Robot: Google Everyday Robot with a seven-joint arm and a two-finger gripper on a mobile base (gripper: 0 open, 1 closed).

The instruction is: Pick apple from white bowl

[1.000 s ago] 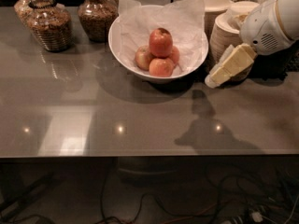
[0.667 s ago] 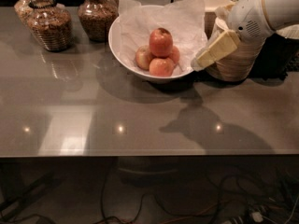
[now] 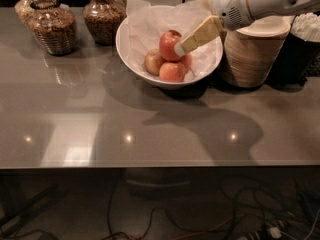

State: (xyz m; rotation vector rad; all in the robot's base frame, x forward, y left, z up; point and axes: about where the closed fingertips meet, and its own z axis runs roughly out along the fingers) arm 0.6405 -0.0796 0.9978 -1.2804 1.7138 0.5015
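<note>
Red apple (image 3: 169,44), topmost in the white bowl (image 3: 126,54) at upper centre, with the gripper (image 3: 181,47) at its right flank, not gripped; reaching step judged in hand, next calling for centring over the apple, then closure.

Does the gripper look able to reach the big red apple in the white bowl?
Probably yes: the gripper is over the white bowl, right beside the red apple, which sits uncovered atop the other apples.
</note>
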